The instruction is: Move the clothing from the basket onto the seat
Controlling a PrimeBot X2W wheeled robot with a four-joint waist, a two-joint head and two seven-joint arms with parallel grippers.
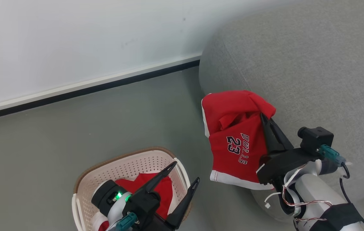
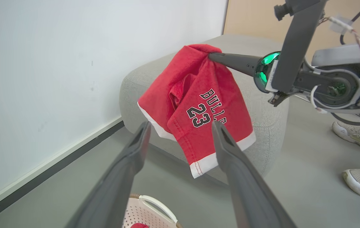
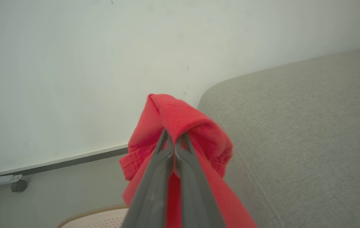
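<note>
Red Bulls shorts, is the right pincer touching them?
Touching. Right wrist view shows the right pincer shut on a fold of the red Bulls shorts.

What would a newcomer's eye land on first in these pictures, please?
The red garment printed 23 dangles from the shut right pincer by the grey sofa. Next, the open left pincer hovers above the cream basket, where more red clothing lies.

Matt knit clothing [image 1: 233, 122]; perforated plastic basket [image 1: 111, 168]; coarse-woven seat [image 1: 297, 64].

White wall [image 1: 73, 38], black skirting strip [image 1: 89, 90], grey floor [image 1: 57, 138].
</note>
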